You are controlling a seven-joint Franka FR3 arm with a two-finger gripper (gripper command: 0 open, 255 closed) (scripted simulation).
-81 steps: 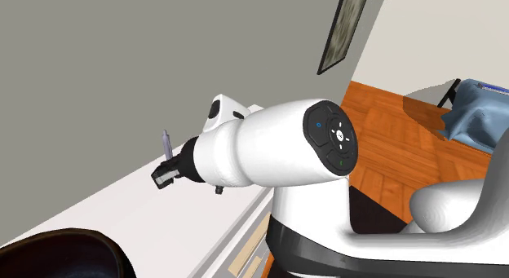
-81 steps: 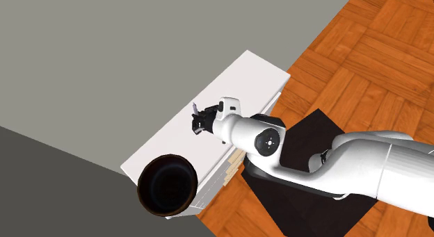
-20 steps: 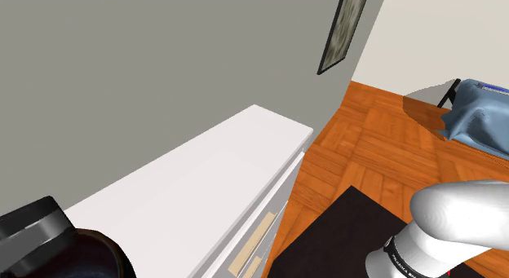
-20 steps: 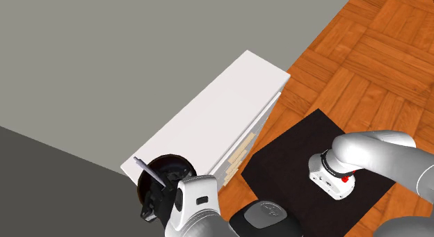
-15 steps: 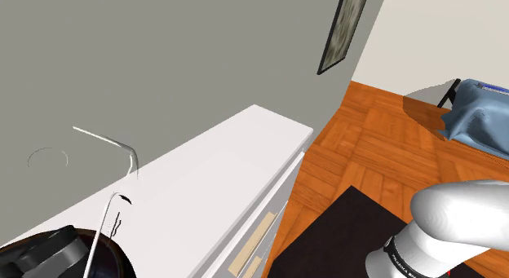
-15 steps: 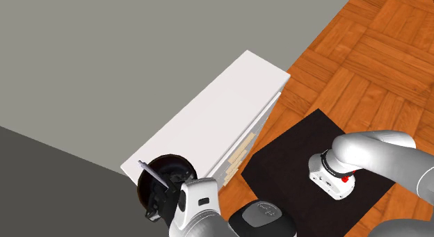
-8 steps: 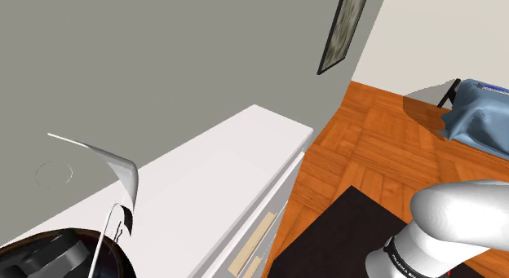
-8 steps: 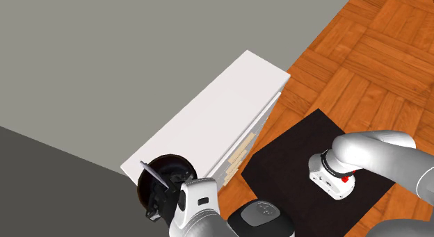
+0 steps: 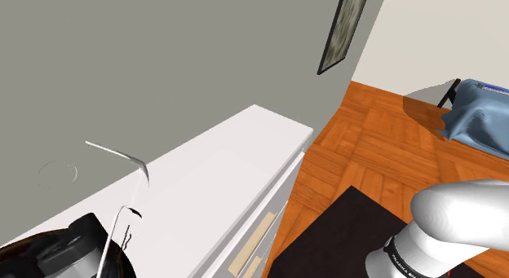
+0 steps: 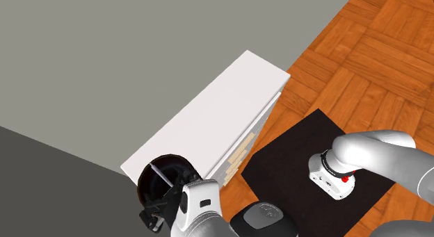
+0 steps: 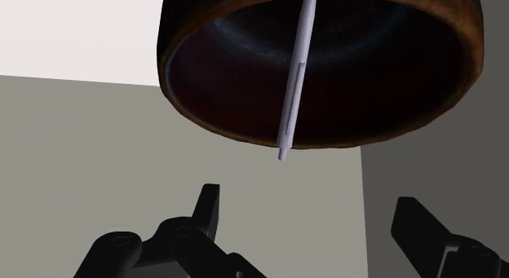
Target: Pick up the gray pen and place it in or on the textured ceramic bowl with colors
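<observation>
The gray pen (image 11: 294, 81) lies inside the bowl (image 11: 466, 40), which looks brown on its outer wall and dark within. In the wrist view the pen slants across the dark hollow, and one end reaches out just past the rim. The gripper (image 11: 308, 198) hangs near that rim with its black fingers (image 11: 209, 211) spread wide. Nothing is between them, and the pen is well clear of both.

In the second exterior view the bowl (image 10: 147, 194) sits at the near end of the white drawer cabinet (image 10: 229, 103). The pen (image 10: 162, 174) shows as a thin pale line across its opening. By how things lie, the placing looks done.

The pen looks light, stiff and very slender, with a smooth round barrel, so it would likely roll on a flat top and swivel in a loose pinch. It would probably resist closing firmly, so a firm squeeze across the barrel should not harm it.

If it needed taking up again, the best hold would seem to be near the middle of its length, about where the barrel steps in width. The fingers would go crosswise to it, so that neither end droops. The end that sticks out past the rim is the easiest part to reach without touching the bowl's wall. A pinch there is off balance, though, and the pen may pivot.

Leaning as it does, it could be flicked out by a brush from a finger.
</observation>
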